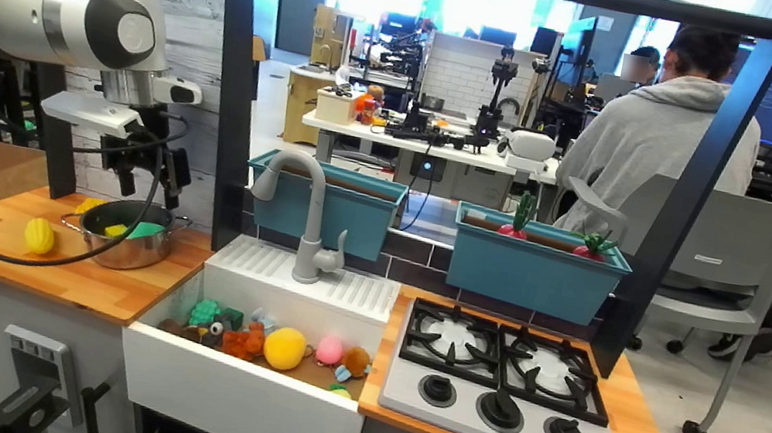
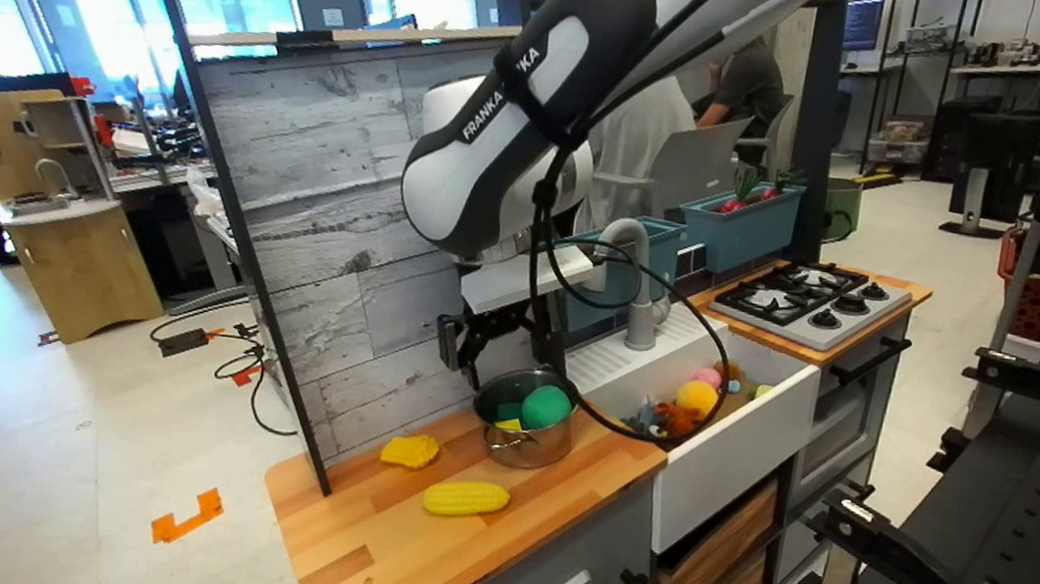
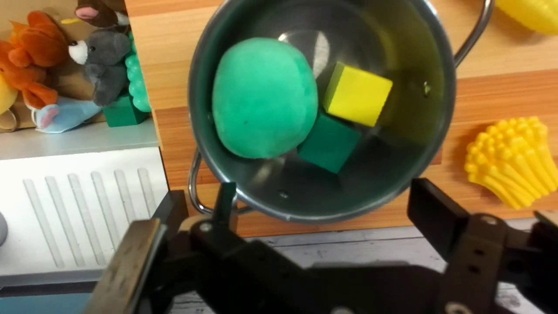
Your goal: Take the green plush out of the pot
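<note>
Prob. the approach step, nothing grasped yet. The end effector (image 3: 324,198) hangs above the pot (image 2: 531,450), fingers spread wide w/ nothing betw. them, clear of the green plush (image 3: 264,98). Next move, IMO: shift twd. the sink (image 1: 236,407) so the fingers straddle the plush, drop inside the rim, close, lift straight up. Tight bit's prob. the sink-side inner wall: the plush lies v. close to it (touching or not, can't tell), so that finger may need to wedge in or nudge it over.

The plush is in the pot, beside a yellow block (image 3: 361,96) & a dk. green block (image 3: 330,143), overlapping the latter in the wrist view. It's a roundish, slightly squared lump, minty green, smooth-looking fabric w/ a tiny dark speck. Looks soft, so it should squash OK under a light grip. Pot's upright on the wooden tabletop (image 2: 403,568).
</note>
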`<state>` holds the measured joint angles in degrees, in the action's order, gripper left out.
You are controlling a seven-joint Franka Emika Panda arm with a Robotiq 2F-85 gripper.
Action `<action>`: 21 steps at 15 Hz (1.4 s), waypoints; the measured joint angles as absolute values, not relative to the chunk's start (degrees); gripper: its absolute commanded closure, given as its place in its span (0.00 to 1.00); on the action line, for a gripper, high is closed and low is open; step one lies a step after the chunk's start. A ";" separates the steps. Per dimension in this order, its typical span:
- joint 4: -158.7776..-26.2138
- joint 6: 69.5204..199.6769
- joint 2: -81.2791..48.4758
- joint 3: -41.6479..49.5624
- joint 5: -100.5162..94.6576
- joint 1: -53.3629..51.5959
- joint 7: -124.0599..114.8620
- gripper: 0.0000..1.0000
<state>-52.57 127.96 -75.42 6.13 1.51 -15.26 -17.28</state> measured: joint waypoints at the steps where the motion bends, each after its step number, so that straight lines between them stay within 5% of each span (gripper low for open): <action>1: -52.78 126.92 -75.09 5.53 1.52 -15.04 -16.16 0.00; 21: -53.68 115.39 -74.94 1.43 1.51 -11.10 -11.33 0.00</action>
<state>-53.68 115.39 -74.94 1.43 1.51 -11.10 -11.33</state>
